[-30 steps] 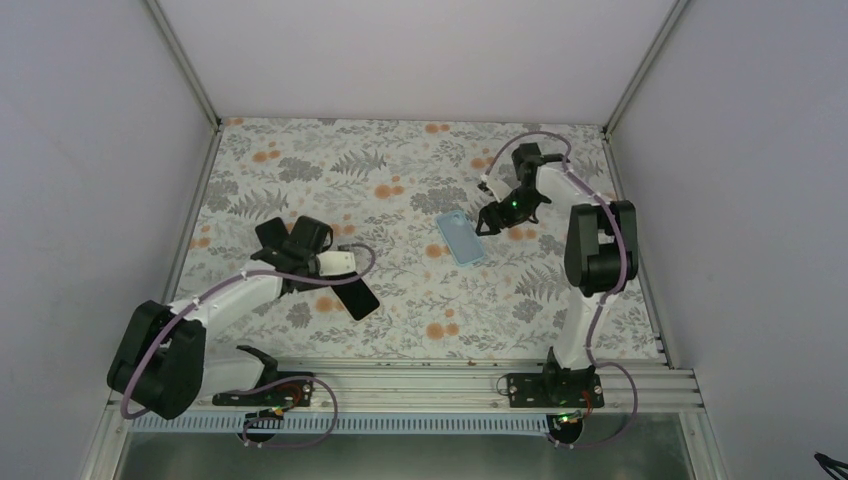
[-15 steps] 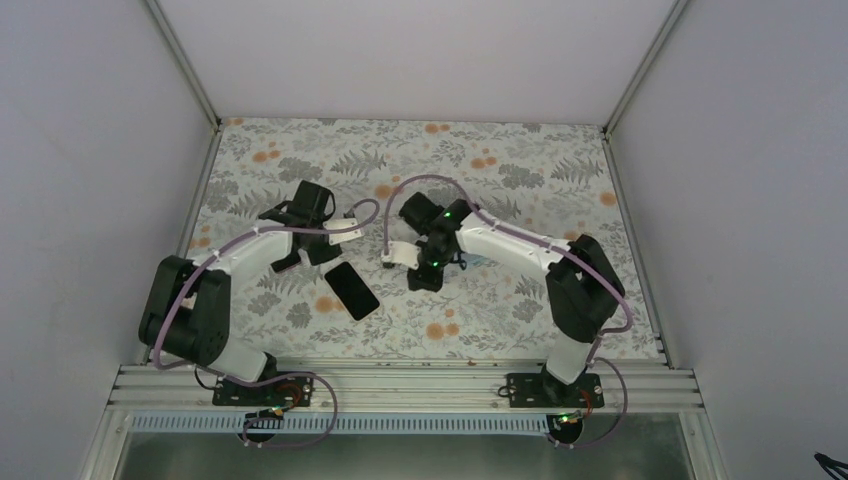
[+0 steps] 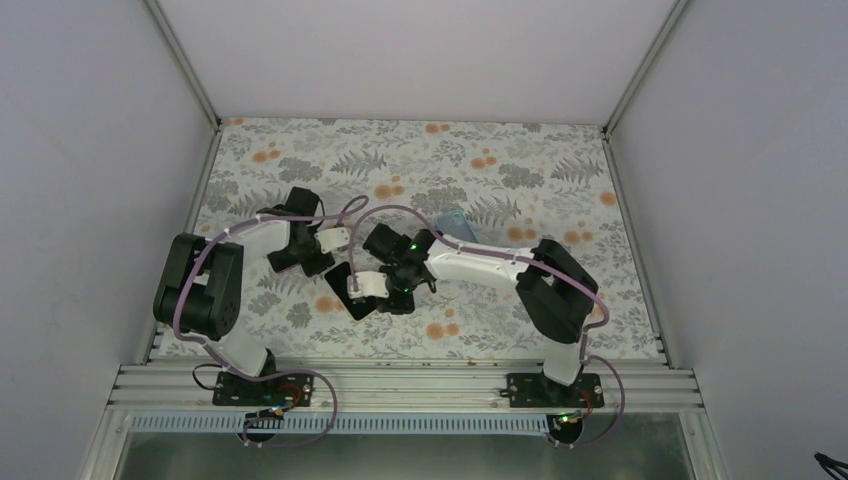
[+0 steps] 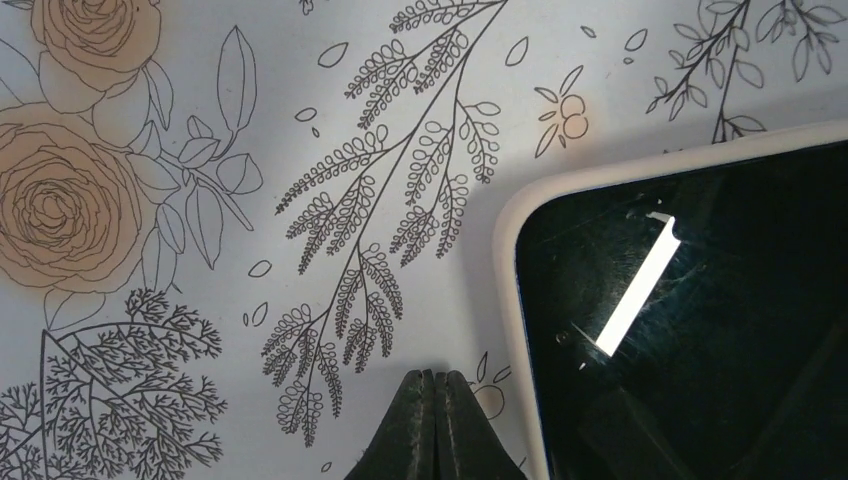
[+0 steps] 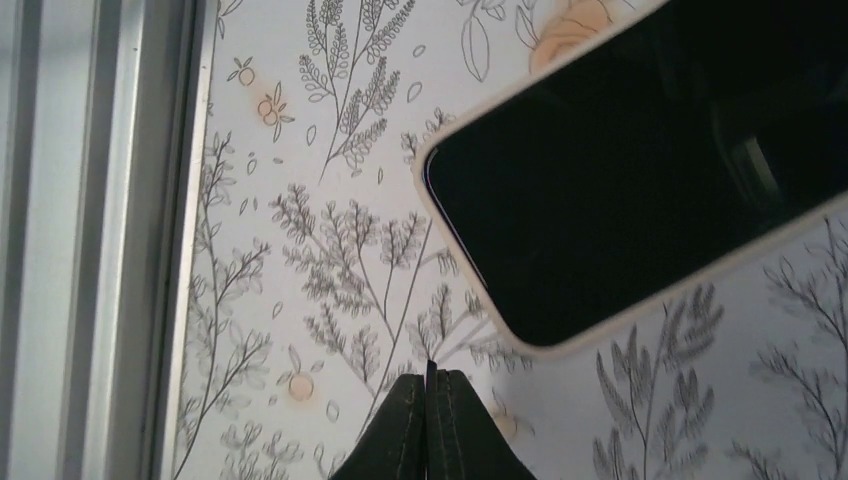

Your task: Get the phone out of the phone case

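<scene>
The black-screened phone (image 3: 341,279) with a pale rim lies flat on the floral table, left of centre. One rounded corner of the phone (image 4: 700,330) fills the right of the left wrist view. Another corner of the phone (image 5: 640,170) shows in the upper right of the right wrist view. The light blue phone case (image 3: 452,220) lies apart behind it, partly hidden by the right arm. My left gripper (image 3: 312,262) (image 4: 436,376) is shut and empty, just left of the phone's far corner. My right gripper (image 3: 397,299) (image 5: 430,372) is shut and empty beside the phone's near end.
The aluminium rail (image 3: 400,378) that carries both arm bases runs along the near edge, and the rail (image 5: 90,200) also shows at the left of the right wrist view. Pale walls (image 3: 90,150) enclose the table on three sides.
The right arm has swung inward and joined the left at the phone; it left the case and reached left across the table. Both grippers have gone from open to shut.
</scene>
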Controlling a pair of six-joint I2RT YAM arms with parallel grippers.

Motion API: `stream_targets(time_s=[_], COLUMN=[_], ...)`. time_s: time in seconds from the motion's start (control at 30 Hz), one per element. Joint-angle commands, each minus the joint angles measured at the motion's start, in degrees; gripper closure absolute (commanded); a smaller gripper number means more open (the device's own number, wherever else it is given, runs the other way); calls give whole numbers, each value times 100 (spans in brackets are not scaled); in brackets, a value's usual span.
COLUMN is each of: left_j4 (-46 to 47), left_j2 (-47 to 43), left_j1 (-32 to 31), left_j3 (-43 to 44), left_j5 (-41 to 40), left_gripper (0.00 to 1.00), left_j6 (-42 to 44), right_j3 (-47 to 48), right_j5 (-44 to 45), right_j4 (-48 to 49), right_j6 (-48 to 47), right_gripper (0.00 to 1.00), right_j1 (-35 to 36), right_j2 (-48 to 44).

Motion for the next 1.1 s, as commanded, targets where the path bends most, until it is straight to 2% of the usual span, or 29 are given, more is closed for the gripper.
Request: stream_targets(time_s=[0.0,0.63,1.07], left_j4=[-155,-611,-1252], left_j2=[187,687,555], left_j1=[12,22,12], left_j3=[-49,-77,-208], left_j5=[446,748,819], left_gripper=[98,98,98], left_j6=[-77,-138,-76], right_j3=[21,-114,-95], right_j5=[299,1169,2413], right_j4=[516,1331,1743], right_j6=[-167,-113,-381], right_gripper=[96,96,96], right_j1=[209,294,-262], right_j2=[330,848,409])
